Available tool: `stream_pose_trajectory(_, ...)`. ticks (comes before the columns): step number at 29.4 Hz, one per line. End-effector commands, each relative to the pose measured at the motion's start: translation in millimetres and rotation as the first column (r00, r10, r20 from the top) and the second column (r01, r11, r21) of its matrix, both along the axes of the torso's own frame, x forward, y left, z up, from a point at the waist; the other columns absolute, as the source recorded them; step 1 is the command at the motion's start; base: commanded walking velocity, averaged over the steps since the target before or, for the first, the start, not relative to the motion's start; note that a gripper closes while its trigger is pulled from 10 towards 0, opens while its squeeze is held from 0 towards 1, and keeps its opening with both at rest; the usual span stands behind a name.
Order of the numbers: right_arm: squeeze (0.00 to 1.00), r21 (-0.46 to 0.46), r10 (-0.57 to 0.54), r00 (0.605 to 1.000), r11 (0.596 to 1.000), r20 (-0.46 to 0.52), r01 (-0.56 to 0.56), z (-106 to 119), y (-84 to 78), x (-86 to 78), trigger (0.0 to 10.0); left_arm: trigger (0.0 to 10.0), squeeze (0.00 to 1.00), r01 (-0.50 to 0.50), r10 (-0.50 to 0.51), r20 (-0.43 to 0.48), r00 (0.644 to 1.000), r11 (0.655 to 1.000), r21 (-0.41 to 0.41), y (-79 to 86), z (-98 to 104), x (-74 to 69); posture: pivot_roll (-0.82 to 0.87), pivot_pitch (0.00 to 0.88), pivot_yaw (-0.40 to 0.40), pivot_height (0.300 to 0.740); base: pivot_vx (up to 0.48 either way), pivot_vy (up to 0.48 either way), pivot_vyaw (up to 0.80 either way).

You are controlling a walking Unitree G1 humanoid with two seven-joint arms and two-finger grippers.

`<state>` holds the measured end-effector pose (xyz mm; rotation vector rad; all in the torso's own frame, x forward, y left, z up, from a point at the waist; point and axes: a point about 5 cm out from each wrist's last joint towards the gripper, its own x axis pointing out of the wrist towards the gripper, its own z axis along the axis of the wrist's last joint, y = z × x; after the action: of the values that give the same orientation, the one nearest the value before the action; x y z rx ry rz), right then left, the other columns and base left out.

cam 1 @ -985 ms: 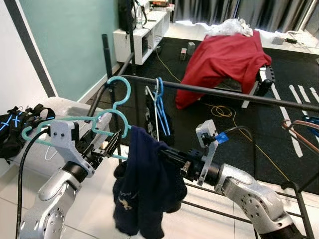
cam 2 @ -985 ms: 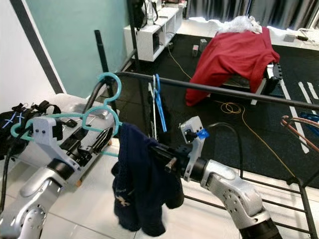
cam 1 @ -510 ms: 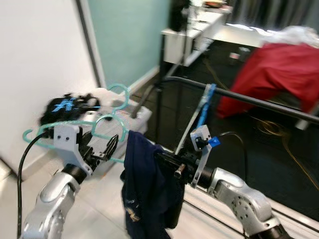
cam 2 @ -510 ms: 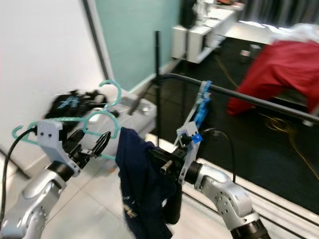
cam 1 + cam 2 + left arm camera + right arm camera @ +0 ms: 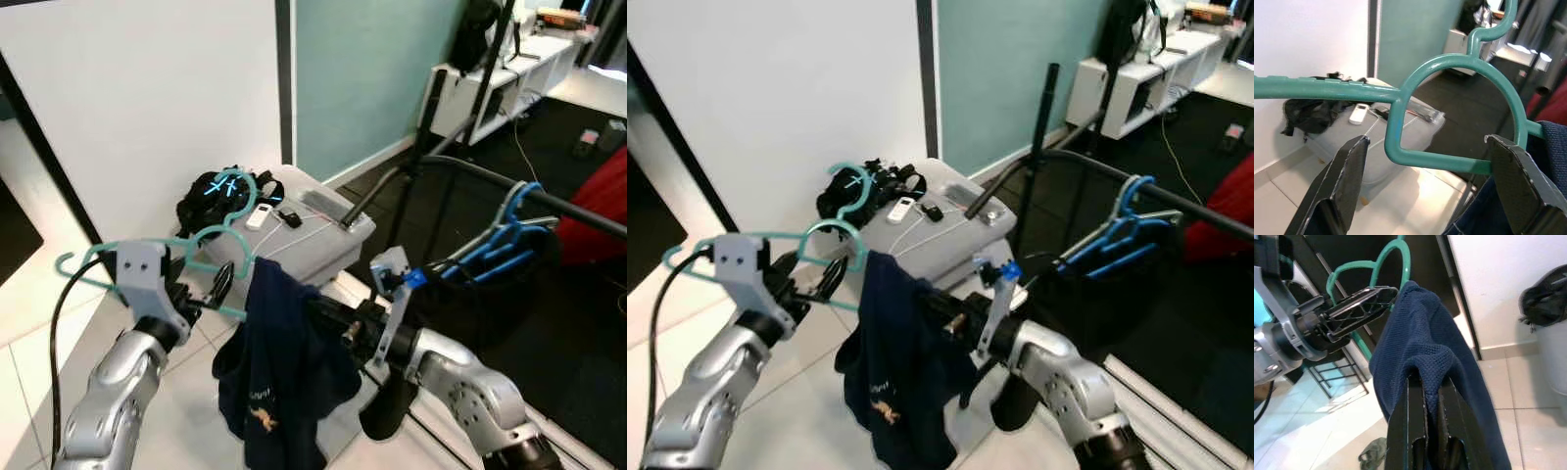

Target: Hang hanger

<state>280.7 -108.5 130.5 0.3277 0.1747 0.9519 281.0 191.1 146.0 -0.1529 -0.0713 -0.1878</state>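
Teal hanger: plastic, held level in front of the robot's chest, its hook rising above the grey bin behind it; one shoulder end sticks out past the left gripper's mount toward the white wall.
Left gripper: fingers spread wide apart, one on each side of the hanger's looped neck, as the left wrist view shows; I cannot tell whether either pad touches the plastic.
Navy garment: draped over the hanger's right end and over the right gripper, hanging down in loose folds with a small pale print near its hem.
Right gripper: fingers pressed together, pinching a fold of the navy cloth, which peaks over their tips in the right wrist view.
Rail: black bar running off to the robot's right and behind the right arm, well apart from the teal hook, which is not on it.
Blue hangers: a small bunch already on the rail, tilted; bare rail lies on both sides of them.
Upright post: black, standing between the bin and the rail.
Grey bin: closed lid just behind the grippers, carrying a black strapped bundle and a white remote.
Floor: pale tile, open on the robot's left beside the left arm.
Wall: white with a dark vertical strip at its edge, then teal beyond.
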Motion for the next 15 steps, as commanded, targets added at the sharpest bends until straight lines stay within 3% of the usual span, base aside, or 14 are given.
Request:
stream_pose_trajectory(1,0.00,0.019,-0.085,0.993,0.996,0.082,0.084,12.5,-19.2,7.4,10.0,10.0,0.00,-0.118,0.120,-0.106,0.987,0.993,0.025,30.5,-19.7,-4.8,0.05,0.000,-0.026,0.740,0.000,0.000,0.80)
stream_pose_trajectory(7,0.00,0.021,-0.085,0.993,0.996,0.085,0.084,12.9,-19.5,8.6,10.0,10.0,0.00,-0.105,0.105,-0.118,0.987,0.994,0.010,29.3,-20.3,-2.5,0.05,0.000,-0.024,0.740,0.000,0.000,0.80)
stream_pose_trajectory(15,0.00,0.012,-0.059,0.994,0.998,0.096,0.058,12.6,-15.5,9.6,10.0,10.0,0.00,-0.046,0.053,-0.095,0.994,0.997,0.068,22.4,-17.8,2.0,0.06,0.000,-0.039,0.740,0.000,0.000,0.80)
